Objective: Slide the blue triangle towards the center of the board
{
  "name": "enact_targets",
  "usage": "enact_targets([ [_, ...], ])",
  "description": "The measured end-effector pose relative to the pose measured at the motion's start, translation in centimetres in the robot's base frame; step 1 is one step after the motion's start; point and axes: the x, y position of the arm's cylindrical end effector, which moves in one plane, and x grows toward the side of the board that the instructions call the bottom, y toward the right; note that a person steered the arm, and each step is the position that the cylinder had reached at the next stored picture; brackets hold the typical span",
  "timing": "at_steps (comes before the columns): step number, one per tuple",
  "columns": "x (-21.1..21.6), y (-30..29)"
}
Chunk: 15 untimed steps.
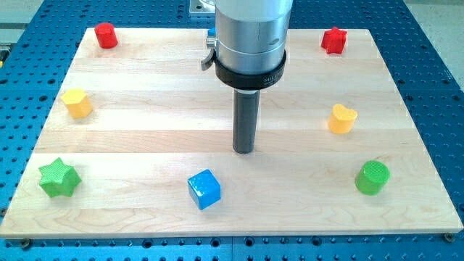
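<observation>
The arm's end effector is a plain dark rod with nothing that opens or closes, and its tip (244,151) rests near the middle of the pale wooden worktop (145,130). The blue triangle is probably the piece partly hidden behind the arm at the worktop's top edge; the other blue piece is a blue plastic cube-like block (204,189), just below and to the view's left of the tip, apart from it. To do this well, the tip should probably circle behind the triangle and push gently downward. Faint lettering on the black collar (250,75) is too small to read.
</observation>
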Motion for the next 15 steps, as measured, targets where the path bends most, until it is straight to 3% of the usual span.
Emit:
enact_targets([
  [2,0.1,0.0],
  [3,-2.4,0.0],
  [5,-4.6,-5.1],
  [7,-1.2,-8.1],
  [8,-1.1,-8.1],
  [11,-0.8,-16.8],
  [15,1.2,-15.9],
])
